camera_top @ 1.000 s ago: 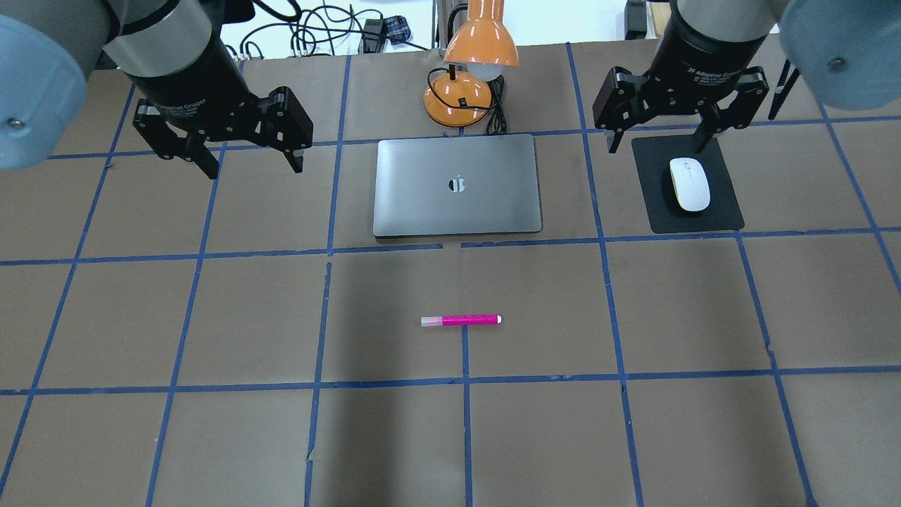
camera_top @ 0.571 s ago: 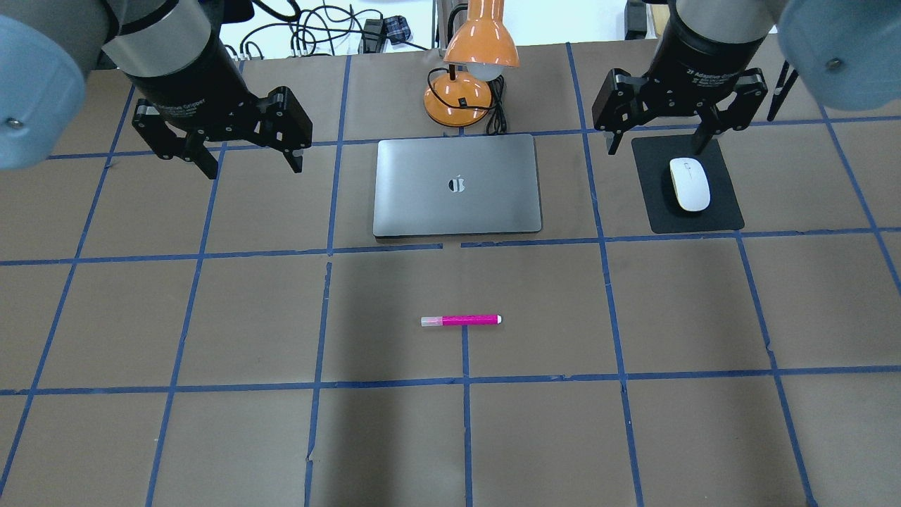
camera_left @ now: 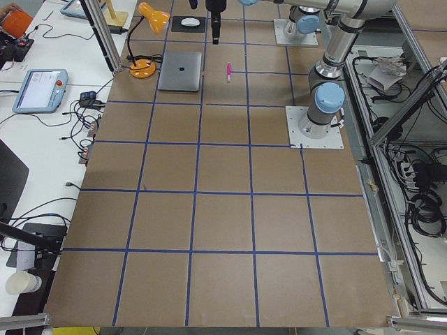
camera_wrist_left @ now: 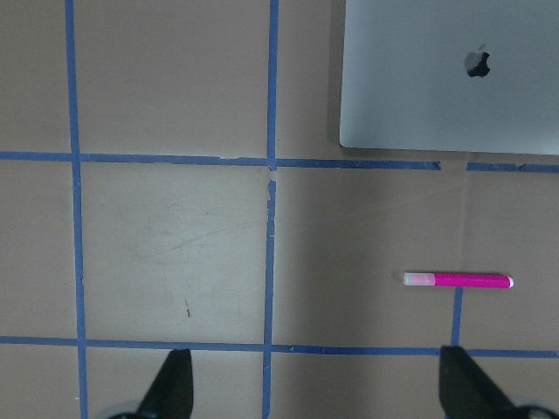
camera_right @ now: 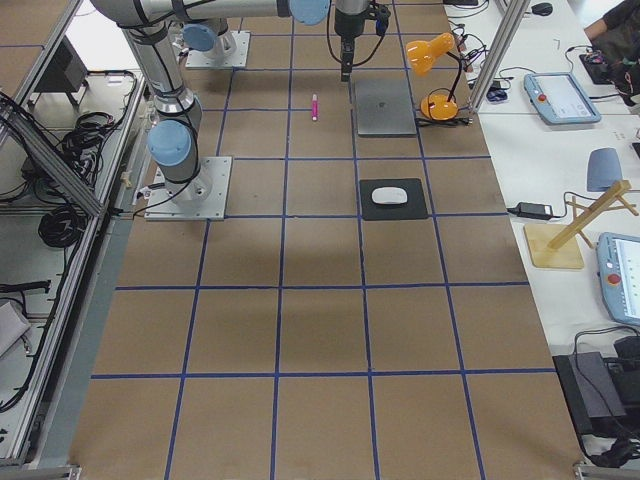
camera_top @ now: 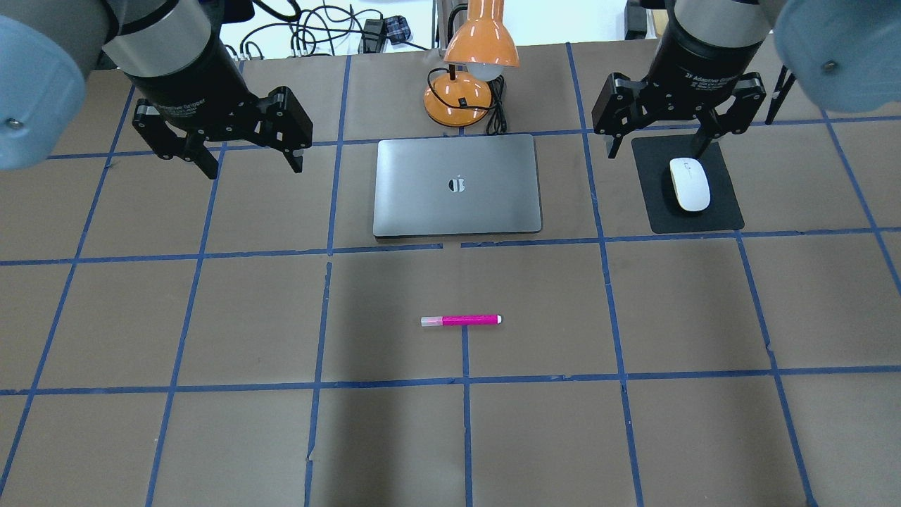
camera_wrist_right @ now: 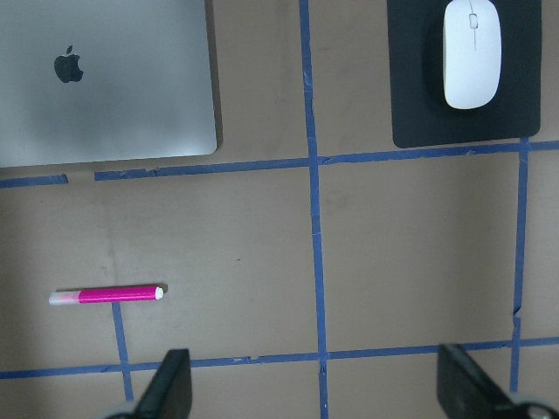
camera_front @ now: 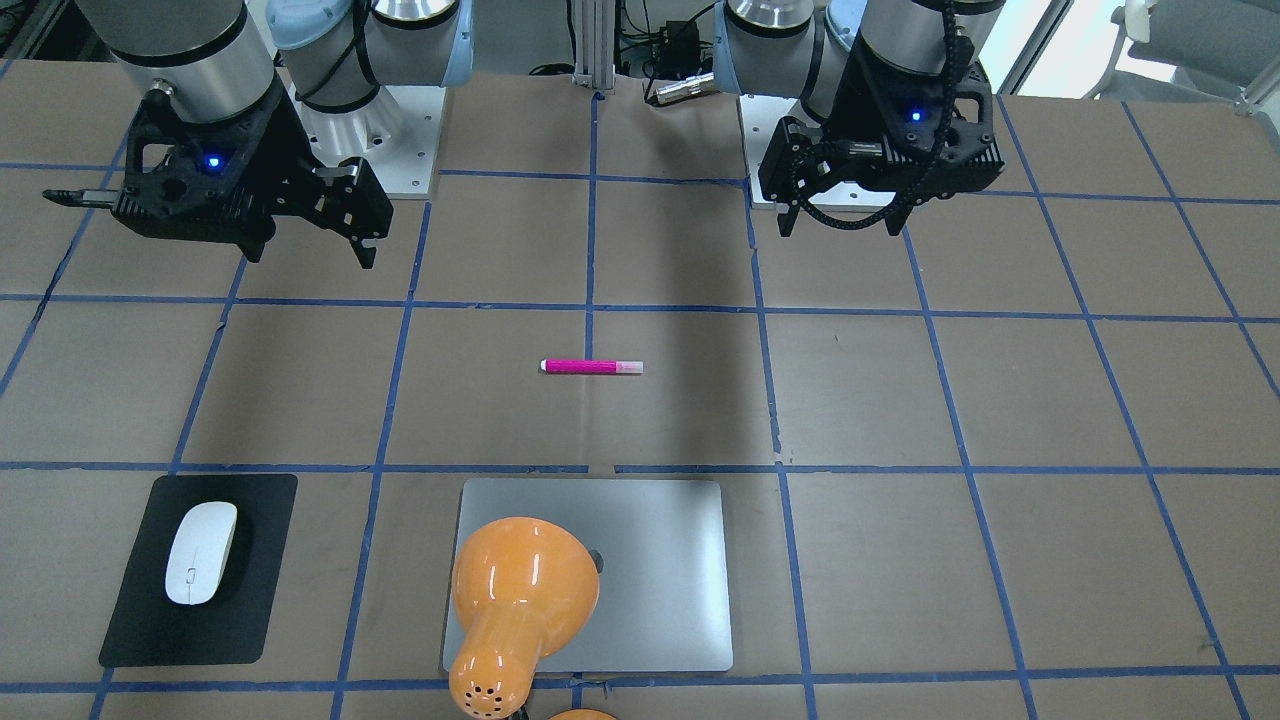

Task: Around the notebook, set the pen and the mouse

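Note:
The silver-grey notebook (camera_top: 457,185) lies shut at the table's far middle. Nearer me, on bare table in front of it, lies the magenta pen (camera_top: 461,320), its pale cap pointing to my left. To the notebook's right, the white mouse (camera_top: 689,184) rests on a black mat. My left gripper (camera_top: 255,169) hovers open and empty to the left of the notebook. My right gripper (camera_top: 654,151) hangs open and empty above the table near the mat's near left corner. The right wrist view shows the mouse (camera_wrist_right: 471,52), the pen (camera_wrist_right: 106,295) and the notebook (camera_wrist_right: 105,78) far below.
The black mat (camera_top: 725,211) lies under the mouse. An orange desk lamp (camera_top: 461,95) with a black cord stands just behind the notebook. Blue tape lines grid the brown table. Cables lie beyond its far edge.
My right gripper has hardly moved, still open. The left gripper, pen, mouse and notebook have not moved.

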